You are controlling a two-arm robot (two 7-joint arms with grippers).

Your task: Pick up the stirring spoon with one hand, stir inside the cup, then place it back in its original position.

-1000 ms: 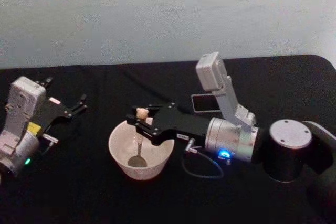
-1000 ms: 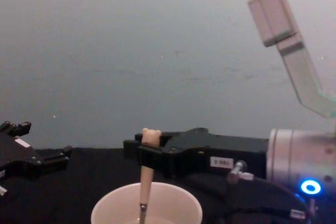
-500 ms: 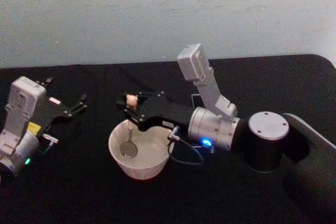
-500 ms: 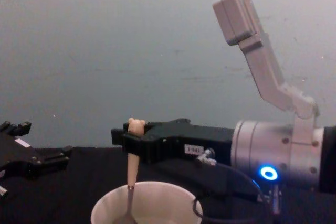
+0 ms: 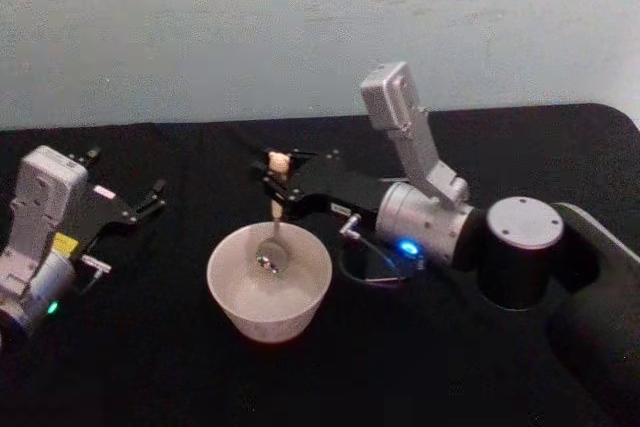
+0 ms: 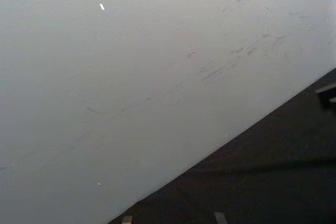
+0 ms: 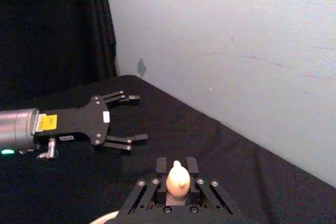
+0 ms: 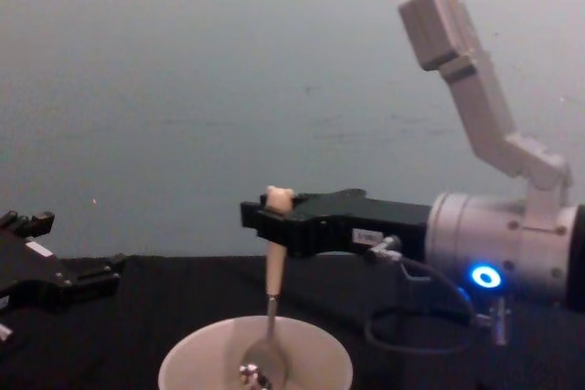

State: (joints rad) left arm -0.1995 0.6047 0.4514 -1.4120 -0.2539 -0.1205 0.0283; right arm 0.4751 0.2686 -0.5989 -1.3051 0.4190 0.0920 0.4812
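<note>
Now the right pincer (image 5: pixel 278 180) is clamped on the beige-pink handle of the small bear-topped stirring spoon (image 5: pixel 270 255), holding it nearly upright over the wide round cream-white cup (image 5: pixel 228 292). The spoon's shiny metal bowl hangs down inside the cup, toward its far side (whether it touches the bottom is unclear). The cup stands on the black desk (image 5: pixel 150 367). Well apart on the left, the left pincer (image 7: pixel 137 118) has its fingers spread, with nothing between them
</note>
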